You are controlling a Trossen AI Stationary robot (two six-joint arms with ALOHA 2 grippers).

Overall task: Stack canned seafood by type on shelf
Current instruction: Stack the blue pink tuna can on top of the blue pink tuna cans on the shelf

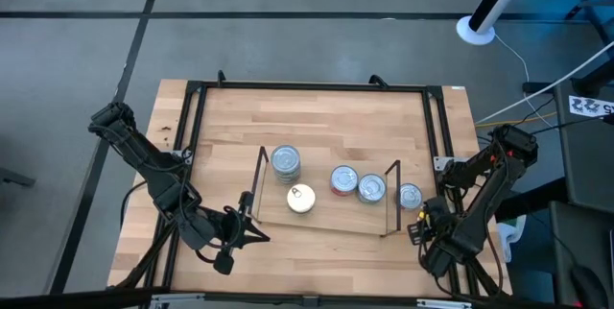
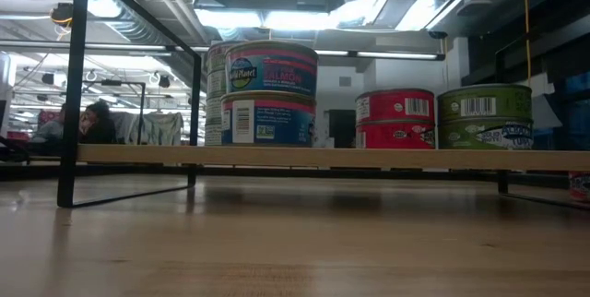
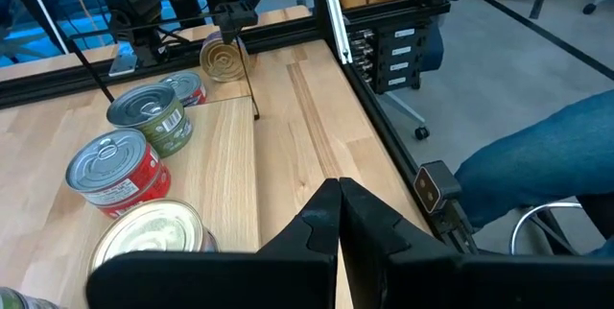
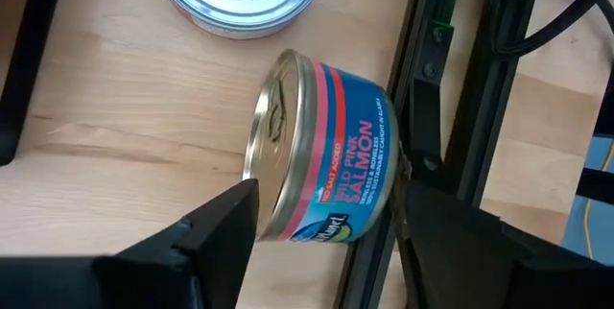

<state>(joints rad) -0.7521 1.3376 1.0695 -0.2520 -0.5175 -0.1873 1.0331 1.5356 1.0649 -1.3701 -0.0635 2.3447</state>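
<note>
From above, the shelf [image 1: 326,221] lies across the middle of the wooden counter [image 1: 317,122], its black wire uprights at the two short ends. On it stand a stack of silver-topped tins [image 1: 285,163], a gold-topped tin [image 1: 301,198] just in front of that stack, a red-sided tin [image 1: 344,179] and a silver-topped tin [image 1: 371,188] beside it. Another tin [image 1: 410,195] sits on the counter just outside the shelf's right upright. The left gripper [image 1: 251,235] rests near the shelf's left front corner, closed and empty. The right gripper [image 1: 422,223] is at the counter's right edge.

At table height, a salmon tin [image 2: 272,68] sits on another blue-labelled tin [image 2: 267,119]; to the right are a red stack [image 2: 395,118] and a green stack [image 2: 485,116].

The left wrist view shows its fingers [image 3: 321,227] pressed together, with the red tin [image 3: 107,170], a green tin [image 3: 149,115] and the gold-topped tin [image 3: 153,237] ahead.

In the right wrist view, the gripper [image 4: 326,218] is part open around a pink salmon tin [image 4: 321,151] on its edge, fingers to either side, beside the counter's black frame.
</note>
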